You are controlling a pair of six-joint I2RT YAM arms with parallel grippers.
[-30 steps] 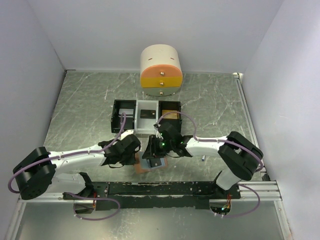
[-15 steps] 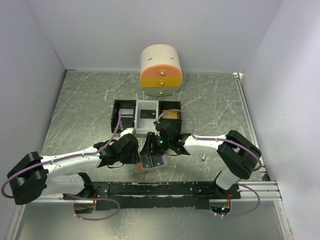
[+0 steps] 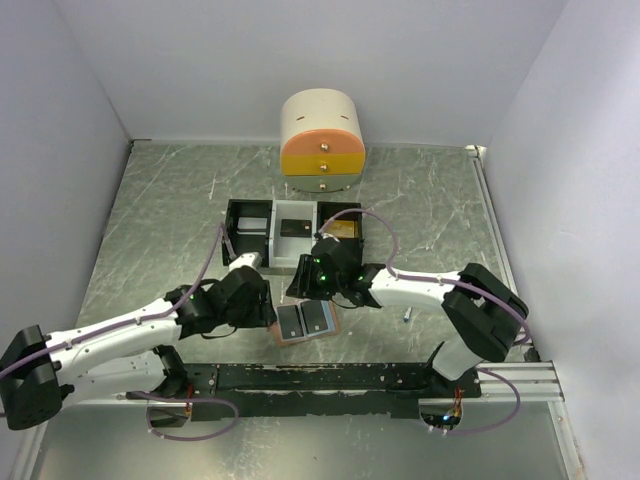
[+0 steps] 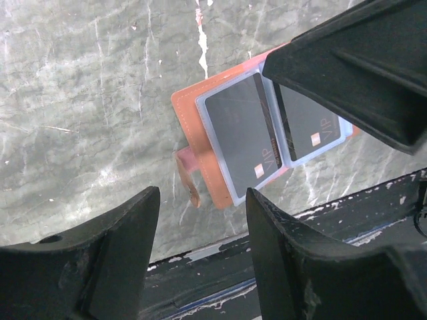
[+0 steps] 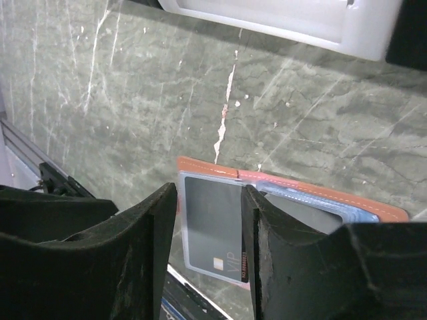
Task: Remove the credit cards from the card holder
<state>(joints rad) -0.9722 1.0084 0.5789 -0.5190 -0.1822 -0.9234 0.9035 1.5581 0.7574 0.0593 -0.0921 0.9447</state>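
At near centre, card holder [image 3: 300, 335] lies open flat w/ two dark credit cards [image 4: 240, 137] in its sleeves; left gripper [image 4: 202, 213] & right gripper [image 5: 208, 213] hover empty, jaws apart, so extraction is prob. just starting, next pinch a card edge.

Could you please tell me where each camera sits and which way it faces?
Top external: above and behind, facing down on the table; left arm and right arm show, bases nearest.
Left wrist: looks down past the left end effector at the open card holder.
Right wrist: looks down past the right end effector at the card holder and a white tray.
Shared by all: card holder.
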